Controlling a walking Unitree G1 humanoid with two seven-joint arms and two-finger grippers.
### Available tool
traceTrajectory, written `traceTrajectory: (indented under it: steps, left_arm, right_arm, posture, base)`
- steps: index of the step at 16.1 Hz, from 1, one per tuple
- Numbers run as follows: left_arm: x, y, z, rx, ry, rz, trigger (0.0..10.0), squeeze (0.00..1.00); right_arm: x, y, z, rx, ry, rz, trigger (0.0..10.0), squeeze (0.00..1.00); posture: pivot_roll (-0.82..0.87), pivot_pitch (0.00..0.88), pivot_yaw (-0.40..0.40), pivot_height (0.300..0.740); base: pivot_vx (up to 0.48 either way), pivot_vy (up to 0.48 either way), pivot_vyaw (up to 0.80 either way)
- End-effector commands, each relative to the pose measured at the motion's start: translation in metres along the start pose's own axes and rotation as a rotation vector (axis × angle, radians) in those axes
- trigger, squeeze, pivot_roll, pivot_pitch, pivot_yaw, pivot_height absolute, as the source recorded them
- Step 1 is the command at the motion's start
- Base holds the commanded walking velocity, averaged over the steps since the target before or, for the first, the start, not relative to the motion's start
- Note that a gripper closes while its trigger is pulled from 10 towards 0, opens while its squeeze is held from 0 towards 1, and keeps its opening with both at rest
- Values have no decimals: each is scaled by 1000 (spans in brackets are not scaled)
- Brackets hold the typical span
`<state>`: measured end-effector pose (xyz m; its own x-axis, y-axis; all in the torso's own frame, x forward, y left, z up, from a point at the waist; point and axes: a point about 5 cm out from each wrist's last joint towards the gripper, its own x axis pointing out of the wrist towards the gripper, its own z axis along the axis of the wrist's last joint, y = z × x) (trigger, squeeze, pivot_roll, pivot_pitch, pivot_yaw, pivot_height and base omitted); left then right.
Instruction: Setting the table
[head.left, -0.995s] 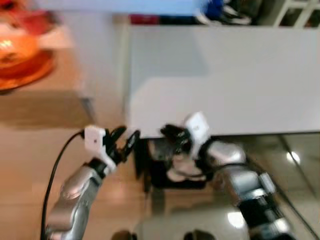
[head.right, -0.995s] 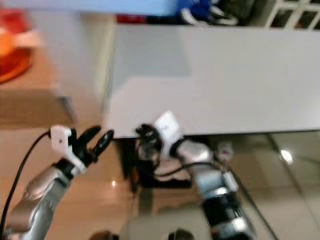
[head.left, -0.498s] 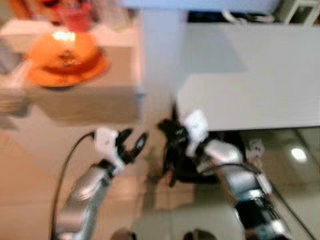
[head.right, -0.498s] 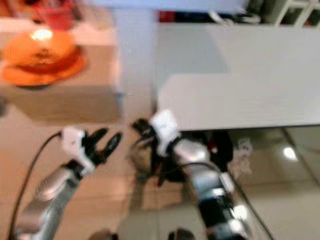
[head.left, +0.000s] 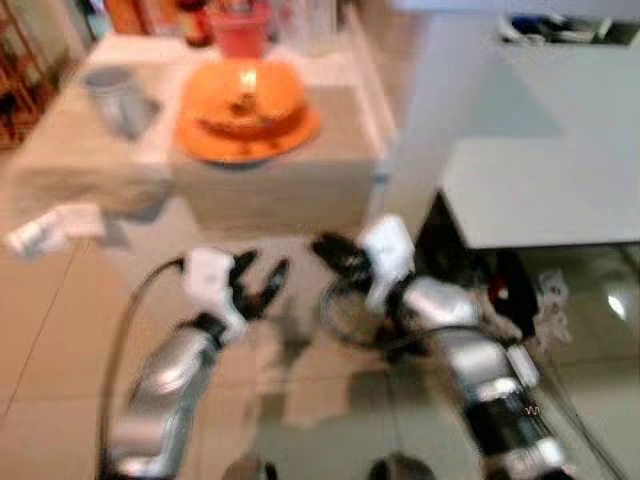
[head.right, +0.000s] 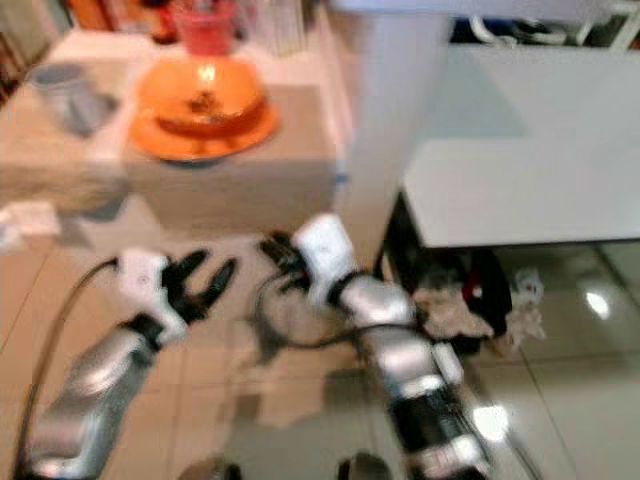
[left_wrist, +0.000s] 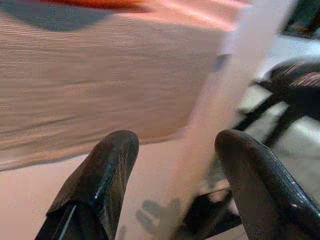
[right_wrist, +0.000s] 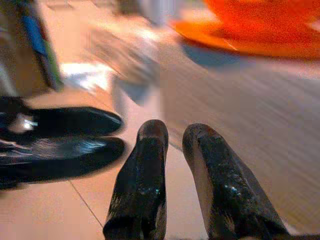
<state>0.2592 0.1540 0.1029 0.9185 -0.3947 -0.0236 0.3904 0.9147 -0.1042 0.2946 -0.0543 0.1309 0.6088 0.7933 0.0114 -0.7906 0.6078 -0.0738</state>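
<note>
- head camera has swung toward the robot's left; whole scene slid rightward in frame
- cloth-covered table (head.left: 270, 190) now mostly in view, was cut off at the edge a second ago
- orange bowl (head.left: 243, 92) on orange plate (head.left: 290, 135) now near top centre
- grey cup (head.left: 118, 98) has newly come into view
- white counter (head.left: 550, 190) pushed to the right edge

A home, by the look of it: a low table (head.left: 270, 190) under a beige cloth carries an orange bowl (head.left: 243, 88) on an orange plate (head.left: 250, 135), a grey cup (head.left: 115, 95) and a red pot (head.left: 240, 35) (all blurred). Glossy beige floor tiles (head.left: 60, 330) run beneath, with a white table (head.left: 560, 180) alongside.
</note>
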Motion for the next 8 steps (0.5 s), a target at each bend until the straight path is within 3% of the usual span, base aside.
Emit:
traceTrajectory:
  steps: [1,6,8]
  left_arm:
    - [2,-3,0,4,-8,19,10000,0]
    - [-3,18,1,30,-1,169,10000,0]
    - [-7,24,7,11,-54,213,10000,0]
  right_arm:
    - [-5,-6,4,4,-11,-3,10000,0]
    - [-4,-12,14,40,-55,-26,10000,0]
    - [-3,-13,19,54,-78,-32,10000,0]
  posture:
    - [-82,90,0,740]
    - [-77,91,-4,740]
    - [-76,88,-7,740]
  base:
    - [0,461,0]
    - [0,462,0]
    - [0,0,0]
